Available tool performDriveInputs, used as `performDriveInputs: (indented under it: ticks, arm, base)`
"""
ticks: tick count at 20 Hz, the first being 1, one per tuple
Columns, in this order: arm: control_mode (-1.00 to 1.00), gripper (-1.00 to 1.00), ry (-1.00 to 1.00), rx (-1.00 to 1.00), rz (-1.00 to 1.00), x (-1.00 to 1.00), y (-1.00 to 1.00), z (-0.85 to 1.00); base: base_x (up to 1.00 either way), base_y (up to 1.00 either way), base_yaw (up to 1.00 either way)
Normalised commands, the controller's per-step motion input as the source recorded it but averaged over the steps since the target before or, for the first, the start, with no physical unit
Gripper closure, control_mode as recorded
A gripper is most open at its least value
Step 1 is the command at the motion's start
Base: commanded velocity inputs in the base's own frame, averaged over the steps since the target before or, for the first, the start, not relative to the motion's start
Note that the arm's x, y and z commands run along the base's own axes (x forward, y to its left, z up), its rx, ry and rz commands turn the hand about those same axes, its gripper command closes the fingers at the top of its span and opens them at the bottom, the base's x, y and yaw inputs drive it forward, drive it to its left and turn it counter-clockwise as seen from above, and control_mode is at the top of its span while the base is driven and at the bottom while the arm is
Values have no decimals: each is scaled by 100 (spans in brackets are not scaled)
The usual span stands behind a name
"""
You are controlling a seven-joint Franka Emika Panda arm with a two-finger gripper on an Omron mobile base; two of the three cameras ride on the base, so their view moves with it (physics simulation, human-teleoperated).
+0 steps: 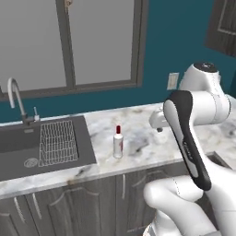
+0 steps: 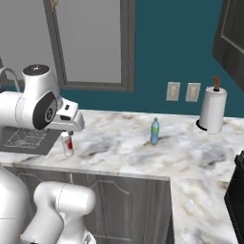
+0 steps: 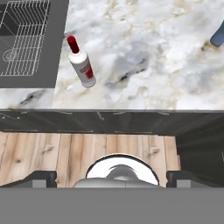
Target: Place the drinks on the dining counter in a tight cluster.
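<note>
Hovering with my fingers (image 3: 111,180) spread wide and empty above the worktop (image 1: 147,138) edge; the upright white bottle (image 1: 118,143) stands left and farther in, beside the sink (image 1: 27,147).

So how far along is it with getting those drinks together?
Nothing looks done yet. The white bottle with the red cap stands on the marble worktop right of the sink, and the blue-capped bottle stands well apart from it. The gripper is open and holds nothing, hanging above the worktop. Every pick-up and placement is left.
</note>
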Motion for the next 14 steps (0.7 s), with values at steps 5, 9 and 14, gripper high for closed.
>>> performDriveInputs:
  ticks: [5,9,14]
  arm:
    - [100,-100,0,0,0,0,0,0]
    - [100,-100,0,0,0,0,0,0]
    - [100,-100,0,0,0,0,0,0]
  base:
    - [3,47,11]
    - [25,12,7]
    - [64,0,-3]
